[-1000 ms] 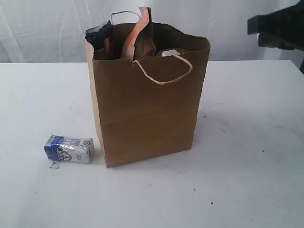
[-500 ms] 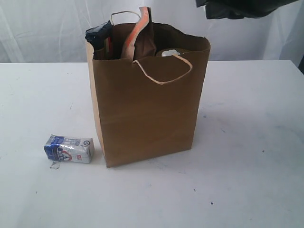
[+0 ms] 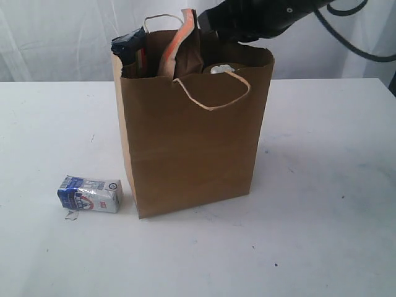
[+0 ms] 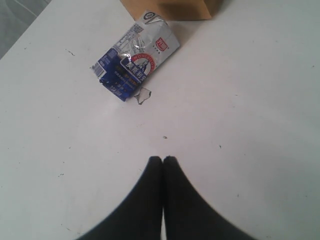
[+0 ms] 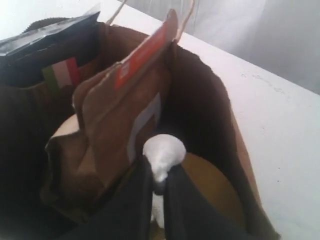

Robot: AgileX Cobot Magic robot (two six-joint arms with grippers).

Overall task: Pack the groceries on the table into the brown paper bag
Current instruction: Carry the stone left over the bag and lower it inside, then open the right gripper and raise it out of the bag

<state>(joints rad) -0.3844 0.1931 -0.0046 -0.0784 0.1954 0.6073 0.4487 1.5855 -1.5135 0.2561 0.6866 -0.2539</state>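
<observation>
Right arm (image 3: 260, 18) reaches over the brown paper bag (image 3: 192, 148), right end effector (image 5: 160, 172) closed; left end effector (image 4: 162, 160) closed above table (image 4: 250, 100).

Upright near the middle of the table (image 3: 322, 216): paper bag (image 3: 192, 154), mouth upward. Inside, at the left end: pasta packet (image 3: 128, 46), poking above the rim. Just right of it, about mid-bag: pouch (image 3: 185, 52), leaning and also rising past the rim. Right of the pouch, lower down inside: jar (image 5: 210, 185). Out on the table, left of the bag, just beside its front bottom corner: carton (image 3: 90, 193), lying flat. Just beside the carton's front left corner: scrap (image 3: 71, 215).
</observation>
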